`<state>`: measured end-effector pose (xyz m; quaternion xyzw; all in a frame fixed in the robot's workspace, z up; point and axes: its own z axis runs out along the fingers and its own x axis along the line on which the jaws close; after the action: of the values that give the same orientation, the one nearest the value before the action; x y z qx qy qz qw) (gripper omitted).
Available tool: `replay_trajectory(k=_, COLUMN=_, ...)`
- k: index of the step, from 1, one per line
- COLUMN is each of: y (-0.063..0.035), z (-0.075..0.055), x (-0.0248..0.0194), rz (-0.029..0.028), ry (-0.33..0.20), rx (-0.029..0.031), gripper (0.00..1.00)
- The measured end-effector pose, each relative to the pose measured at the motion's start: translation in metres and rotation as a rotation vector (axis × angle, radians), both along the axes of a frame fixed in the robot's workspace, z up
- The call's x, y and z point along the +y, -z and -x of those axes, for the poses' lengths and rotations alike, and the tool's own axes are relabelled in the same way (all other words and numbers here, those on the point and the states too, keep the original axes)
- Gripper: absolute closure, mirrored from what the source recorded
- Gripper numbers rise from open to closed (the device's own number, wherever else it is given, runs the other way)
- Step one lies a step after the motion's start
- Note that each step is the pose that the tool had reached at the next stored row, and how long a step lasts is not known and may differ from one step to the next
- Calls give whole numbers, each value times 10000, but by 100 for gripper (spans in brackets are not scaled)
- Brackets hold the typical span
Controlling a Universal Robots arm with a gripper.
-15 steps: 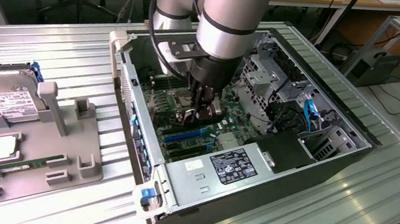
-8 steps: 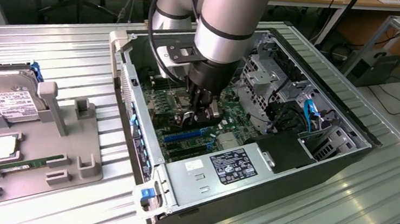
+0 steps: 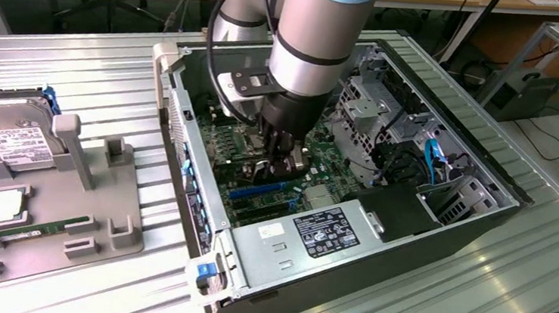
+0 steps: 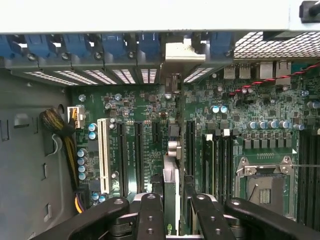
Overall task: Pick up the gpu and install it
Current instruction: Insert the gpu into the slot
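One card is all I carry: my pincer (image 3: 276,165) is closed on the graphics card (image 4: 170,200), its fingers (image 4: 150,215) pressing on either face so the thin board stands on edge and points straight down at the green mainboard (image 4: 260,107). I hold it that way because the slots (image 4: 137,155) are long narrow grooves, and the card's lower edge can only enter one if it comes down square and parallel to it. In the wrist view the card runs up between my fingers toward the back wall of the computer case (image 3: 464,127), and its silver end bracket (image 4: 184,52) sits up against the row of blue slot clips (image 4: 112,45), in line with a rear opening; that alignment is what keeps the card from sitting crooked. Whether its edge is fully seated in the slot I cannot tell. The case lies on its side on the ribbed tabletop (image 3: 84,71) with its open side upward, so I can reach in from above. On the grey holder (image 3: 102,209) at the exterior view's left, the hard drive (image 3: 13,137) and the memory stick (image 3: 35,228) wait in their own cradles, well apart from my work.
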<state>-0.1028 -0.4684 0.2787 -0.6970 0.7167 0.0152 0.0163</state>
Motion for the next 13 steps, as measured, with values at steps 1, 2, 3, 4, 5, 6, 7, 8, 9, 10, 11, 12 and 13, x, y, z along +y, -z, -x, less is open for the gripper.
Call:
replay_trajectory(k=1, y=16, z=2, x=0, rz=0, ry=-3, rx=-2, gripper=74)
replay_trajectory(k=2, y=32, z=5, x=0, rz=0, ry=-13, rx=-5, gripper=74)
replay_trajectory(k=3, y=45, z=7, x=0, rz=0, ry=-26, rx=-6, gripper=74)
replay_trajectory(k=4, y=57, z=10, x=0, rz=0, ry=-39, rx=-8, gripper=74)
replay_trajectory(k=5, y=68, z=12, x=0, rz=-1, ry=-55, rx=-9, gripper=74)
replay_trajectory(k=6, y=78, z=14, x=0, rz=-2, ry=-72, rx=-10, gripper=74)
replay_trajectory(k=7, y=88, z=16, x=0, rz=-7, ry=-92, rx=-11, gripper=74)
replay_trajectory(k=8, y=97, z=17, x=0, rz=-13, ry=-115, rx=-12, gripper=74)
replay_trajectory(k=9, y=104, z=18, x=0, rz=-17, ry=-141, rx=-12, gripper=74)
replay_trajectory(k=10, y=109, z=19, x=1, rz=-19, ry=-166, rx=-12, gripper=74)
replay_trajectory(k=11, y=114, z=19, x=3, rz=-22, ry=-189, rx=-11, gripper=74)
replay_trajectory(k=12, y=119, z=19, x=4, rz=-27, ry=-214, rx=-11, gripper=74)
replay_trajectory(k=13, y=123, z=19, x=6, rz=-34, ry=-233, rx=-11, gripper=74)
